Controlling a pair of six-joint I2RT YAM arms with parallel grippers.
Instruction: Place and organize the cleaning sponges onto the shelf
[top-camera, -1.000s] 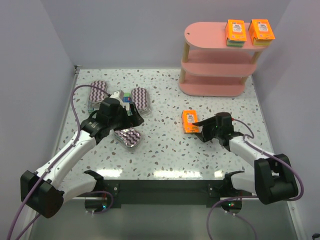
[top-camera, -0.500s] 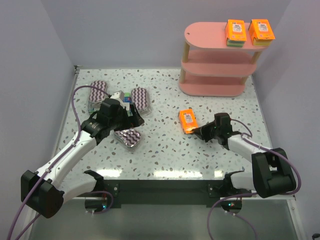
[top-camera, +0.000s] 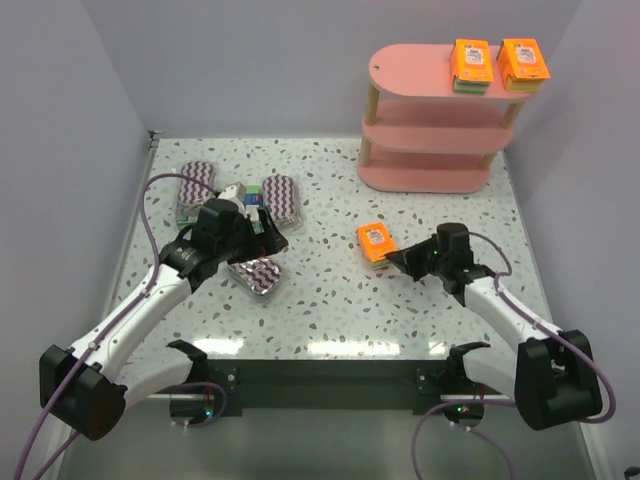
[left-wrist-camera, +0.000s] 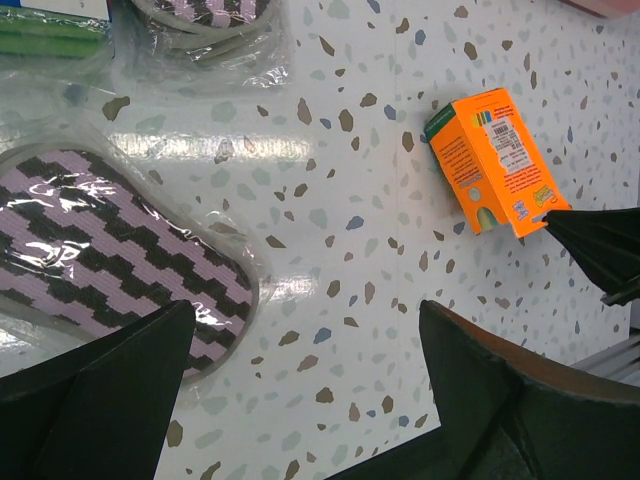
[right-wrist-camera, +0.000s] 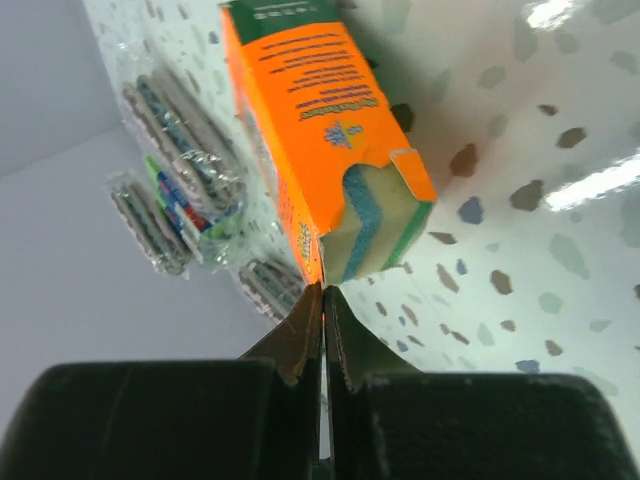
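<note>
Two fingers of the right gripper (right-wrist-camera: 322, 300) are pressed shut, their tips against the near corner of an orange rectangular cardboard sponge pack (right-wrist-camera: 310, 110) being lifted off the speckled white counter (top-camera: 330, 300). The left gripper (left-wrist-camera: 307, 320) hangs wide open over an oval purple-white zigzag sponge in clear wrap (left-wrist-camera: 110, 250), with the pink three-tier shelf (top-camera: 430, 175) well beyond at the far right.

Two orange packs (top-camera: 471, 63) sit atop the pink shelf (top-camera: 410, 62).
</note>
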